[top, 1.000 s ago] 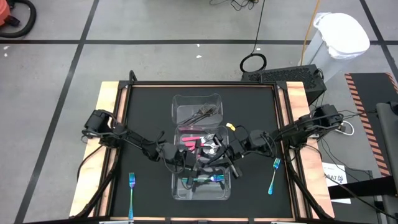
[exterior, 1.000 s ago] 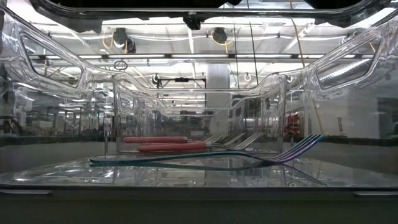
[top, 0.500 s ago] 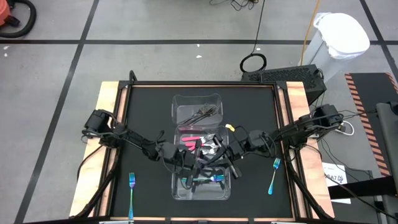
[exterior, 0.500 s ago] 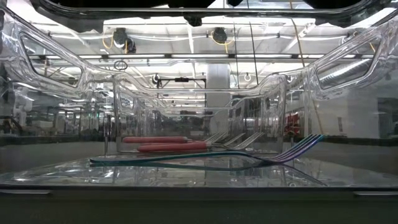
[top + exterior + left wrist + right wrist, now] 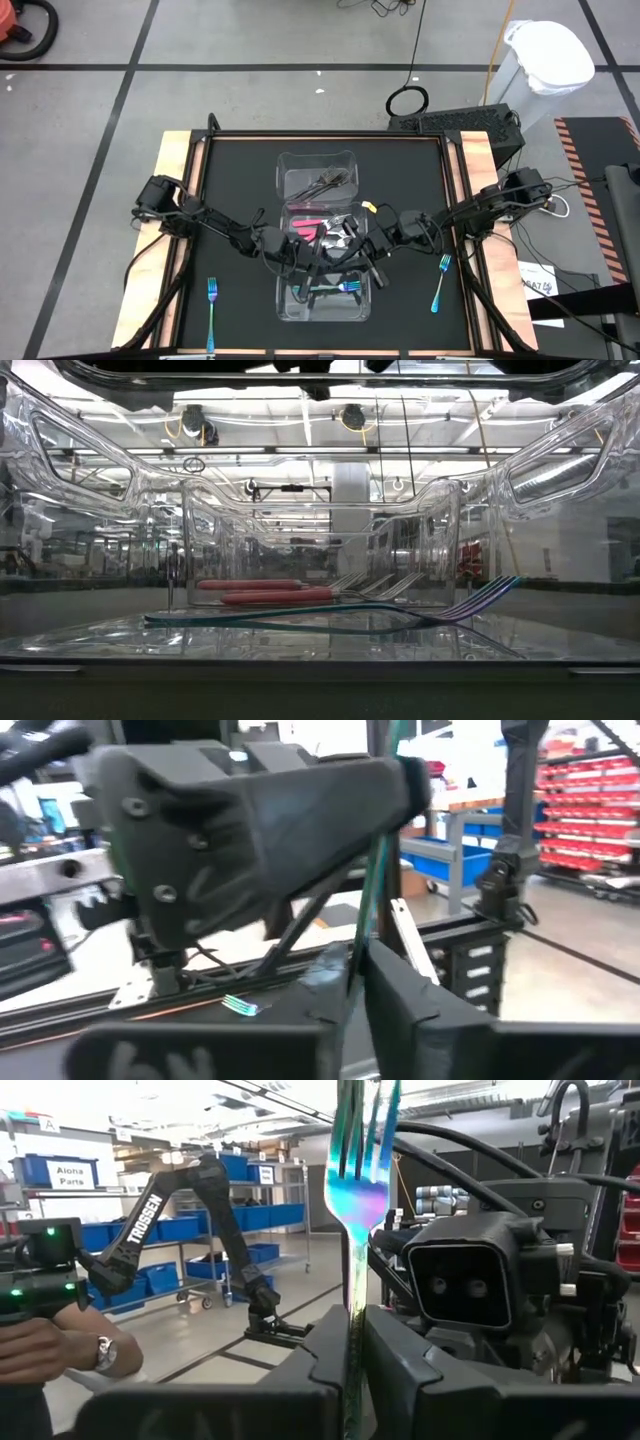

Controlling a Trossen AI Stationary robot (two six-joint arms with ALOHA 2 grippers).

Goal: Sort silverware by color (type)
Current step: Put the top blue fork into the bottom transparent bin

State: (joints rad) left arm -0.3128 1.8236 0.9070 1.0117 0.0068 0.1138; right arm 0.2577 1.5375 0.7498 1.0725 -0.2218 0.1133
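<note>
Both arms are bunched over the middle of the black table (image 5: 230,170). The right gripper (image 5: 352,1342) is clamped on a teal-handled fork with iridescent tines (image 5: 357,1175), which stands straight up out of its fingers (image 5: 420,1370), with the left arm's wrist just beyond it. The left gripper (image 5: 352,982) looks pinched on a thin green fork handle (image 5: 372,870) too; from its own wrist view the handle runs up between the fingers, though I can't tell if it's the same fork or a second one.

Below both grippers sit 3 clear rectangular plastic containers (image 5: 283,296) in a row: the far one holds dark grey metal forks (image 5: 325,181), the middle one pink-handled forks (image 5: 265,595), the near one a teal fork (image 5: 330,612) lying flat. 2 more teal forks are well off to either side of the grippers, one at the left table edge (image 5: 212,310), one at the right (image 5: 440,282).

My read is it's a handover of the fork from one gripper to the other. To do it well: have both grippers hold the fork before letting go, keep it steady between them, and only 1 gripper should release at a time so the arms don't snag each other.
</note>
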